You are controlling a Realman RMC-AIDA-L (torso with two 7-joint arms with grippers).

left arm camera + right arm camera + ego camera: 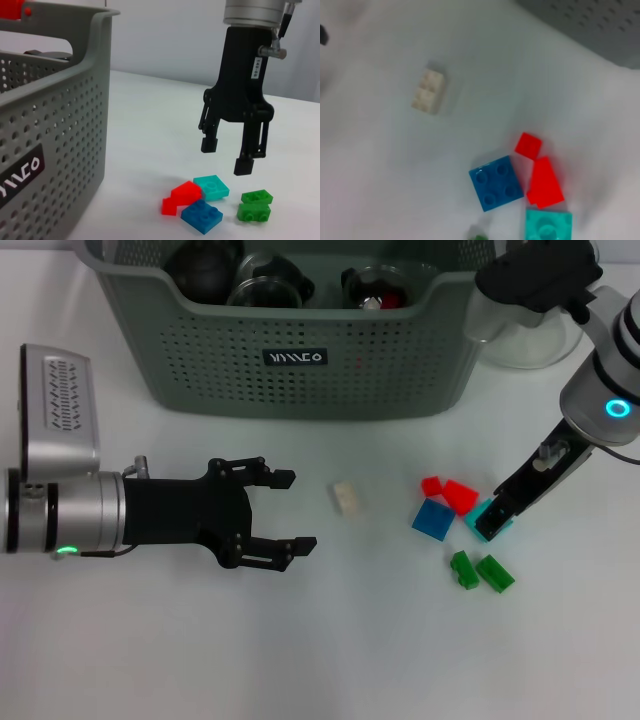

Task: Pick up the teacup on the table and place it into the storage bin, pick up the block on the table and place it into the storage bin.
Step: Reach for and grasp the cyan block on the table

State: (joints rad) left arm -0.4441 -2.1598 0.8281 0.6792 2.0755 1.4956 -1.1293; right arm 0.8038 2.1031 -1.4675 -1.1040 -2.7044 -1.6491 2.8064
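Your right tool [226, 159] hangs with its fingers parted, empty, just over the teal block [492, 519]. Your left tool [285, 511] hovers open and empty above the tabletop [300, 640]. Loose blocks: two red, two green, one blue [433, 519], one teal, one cream [345, 498]. The bin [300, 360] stands behind them.

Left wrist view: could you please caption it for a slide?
Right tool, open, hovers over the teal block among red, blue and green blocks beside the storage bin.
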